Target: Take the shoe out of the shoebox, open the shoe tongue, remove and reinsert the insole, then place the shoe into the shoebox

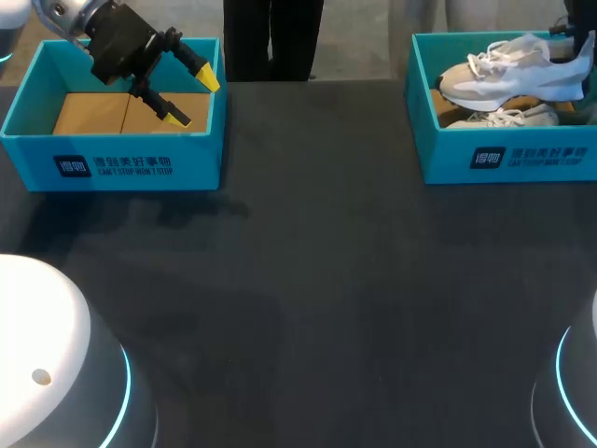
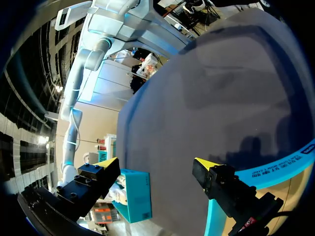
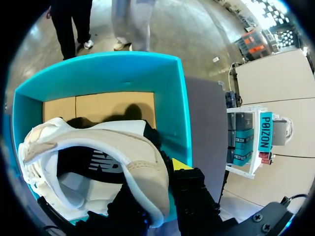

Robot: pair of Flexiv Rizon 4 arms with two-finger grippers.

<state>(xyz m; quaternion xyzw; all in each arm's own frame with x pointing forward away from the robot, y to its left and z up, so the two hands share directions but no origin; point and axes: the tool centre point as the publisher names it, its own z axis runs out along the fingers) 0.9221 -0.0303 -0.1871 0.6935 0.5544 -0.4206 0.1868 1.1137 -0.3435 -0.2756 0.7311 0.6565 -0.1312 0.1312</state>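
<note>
At the far right of the surface [image 1: 308,308], the teal right shoebox [image 1: 448,159] holds two pale sneakers. The upper shoe [image 1: 522,75] sits tilted, above the rim. A second sneaker [image 1: 508,117] lies under it on the cardboard floor.

Right wrist view: my right gripper [image 3: 155,186] has its fingers pinching the heel wall of the shoe [image 3: 98,142]. One yellow tip shows outside the heel; the other finger is inside the opening. The shoe's dark insole carries a white logo, not noted here. The box wall [image 3: 123,73] stands ahead.

At the far left, my left gripper [image 1: 193,97] hangs over the left shoebox [image 1: 201,159], fingers spread wide, nothing between them. Only that box's brown cardboard floor [image 1: 93,112] shows.

Both boxes carry a dark square logo and dark print on the near wall. From the left wrist, the spread left gripper [image 2: 157,164] frames the right shoebox [image 2: 135,194] across the surface.
</note>
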